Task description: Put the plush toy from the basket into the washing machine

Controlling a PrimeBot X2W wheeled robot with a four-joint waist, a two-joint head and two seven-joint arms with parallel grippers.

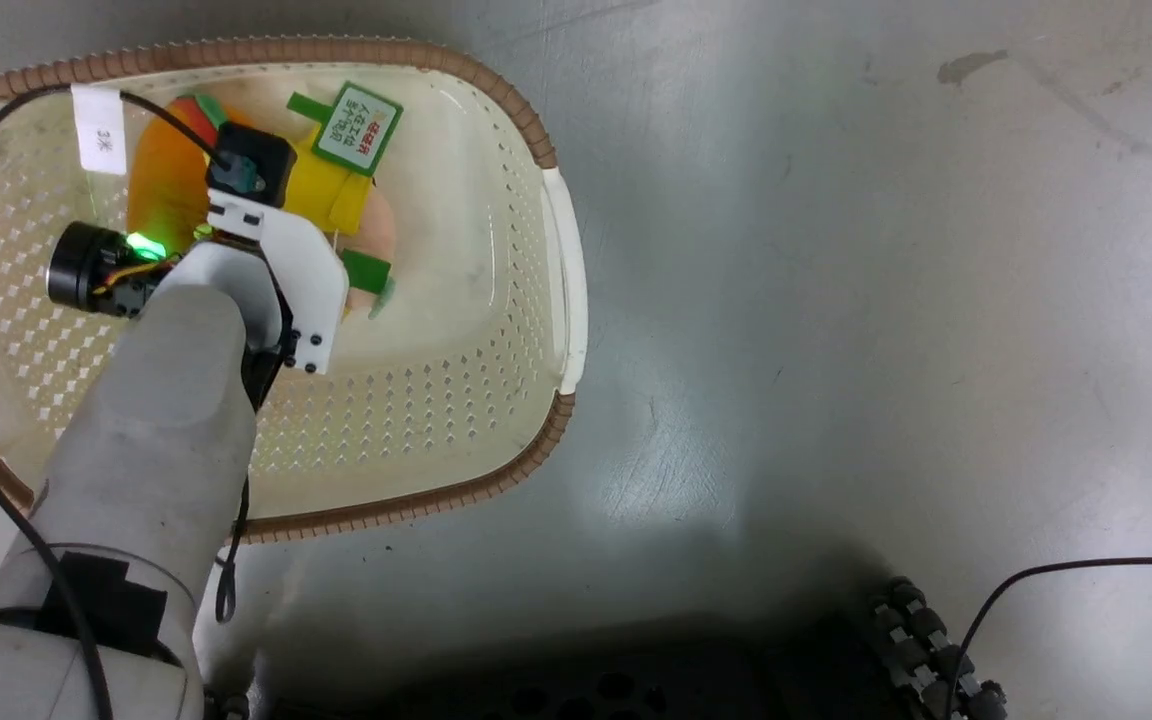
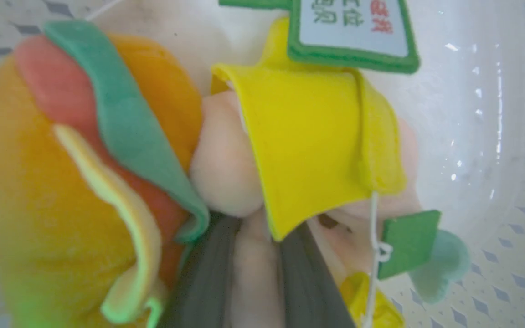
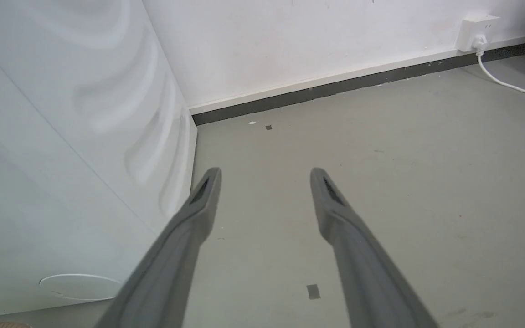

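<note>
From the head, the plush toy [image 1: 171, 180] lies inside the basket [image 1: 536, 130], toward its far left end. The left wrist view has the left gripper [image 2: 258, 237] clamped on a pink limb [image 2: 253, 273], and the toy looks soft, light and squashy enough to lift by that limb. The right wrist view has the right gripper [image 3: 265, 175] spread and empty, well apart from the basket.

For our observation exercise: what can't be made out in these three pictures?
Left wrist view: fingertips of left gripper hidden under flaps of plush toy; paper tag cut by top edge.
Head view: basket left side, cut by edge.
Right wrist view: washing machine door and drum, beyond the frame.
</note>
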